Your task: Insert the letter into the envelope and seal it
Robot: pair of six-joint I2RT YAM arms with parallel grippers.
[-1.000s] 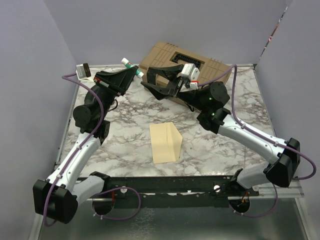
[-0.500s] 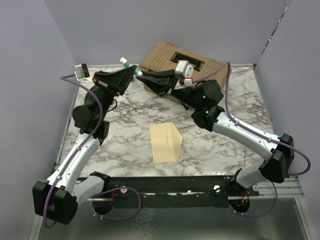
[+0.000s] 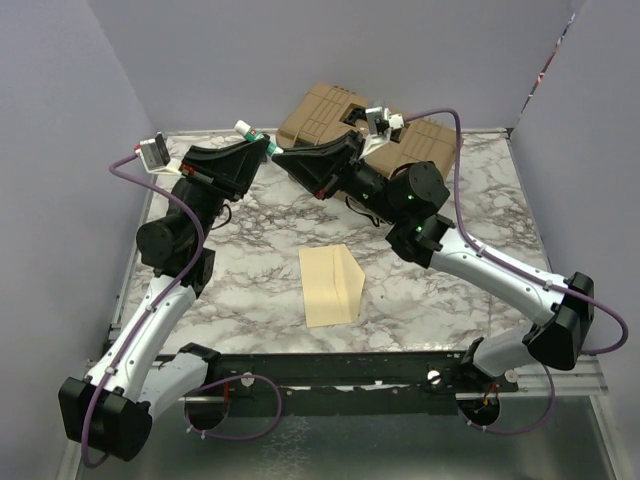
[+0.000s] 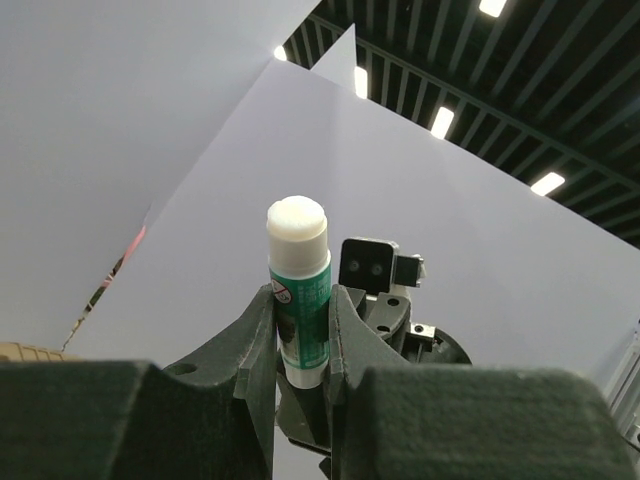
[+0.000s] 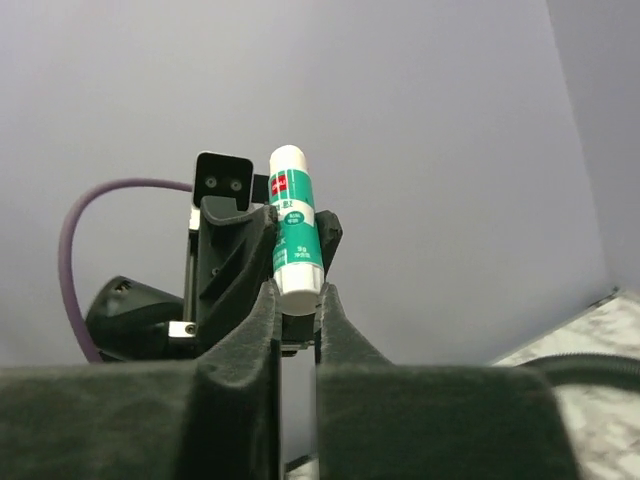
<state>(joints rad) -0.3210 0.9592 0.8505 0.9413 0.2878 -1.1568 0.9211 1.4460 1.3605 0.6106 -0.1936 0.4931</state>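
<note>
A green-and-white glue stick (image 3: 256,137) is held in the air at the back of the table, between both grippers. My left gripper (image 3: 264,148) is shut on its green body, as the left wrist view shows (image 4: 298,300). My right gripper (image 3: 281,157) meets it from the right, and its fingertips (image 5: 268,300) close on the stick's white lower end (image 5: 297,297). The pale yellow envelope (image 3: 326,288) lies flat on the marble table in front of the arms, with its triangular flap (image 3: 350,276) out to the right. The letter is not in view.
A tan toolbox (image 3: 315,108) stands at the back of the table, right behind the two grippers. Purple walls close the table in on the left, back and right. A black rail (image 3: 330,368) runs along the near edge.
My right gripper has closed on the glue stick's end. The left arm has shifted slightly left. The envelope has not moved.
</note>
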